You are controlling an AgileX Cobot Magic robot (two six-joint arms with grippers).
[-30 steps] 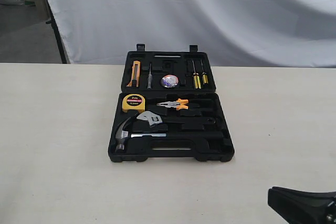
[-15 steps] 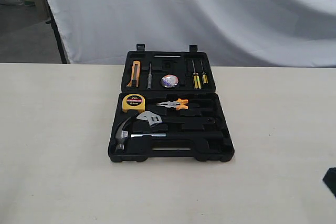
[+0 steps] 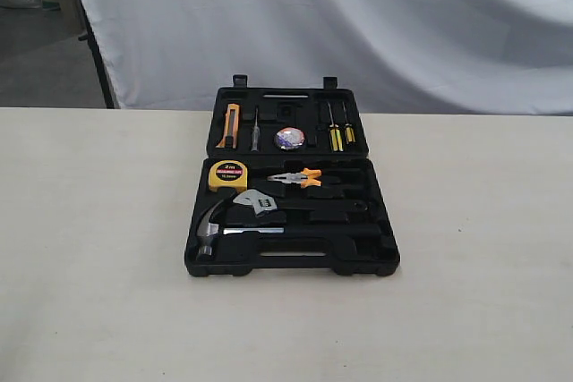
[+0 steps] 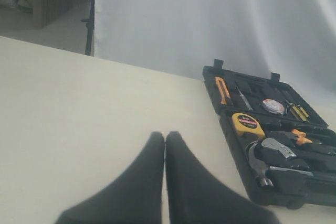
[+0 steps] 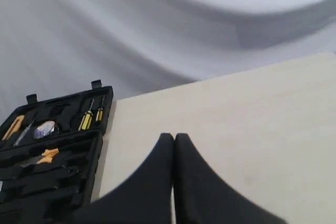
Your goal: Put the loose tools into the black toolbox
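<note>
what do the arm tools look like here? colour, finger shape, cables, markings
The left tool and right tool match: two plain matte black fingers each, wide at the base, curving in to narrow rounded tips. No cables, markings or labels show. The arms behind them are in no view.

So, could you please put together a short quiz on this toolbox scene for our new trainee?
1. True or false: the claw hammer lies on the table outside the black toolbox.
2. Which item sits in the lid half of the toolbox? A: yellow tape measure. B: small tape roll. C: adjustable wrench.
3. In the left wrist view, how do the jaws of the left gripper stand?
Key: 1 false, the claw hammer lies in the base half of the toolbox. 2 B. 3 shut, holding nothing.
</note>
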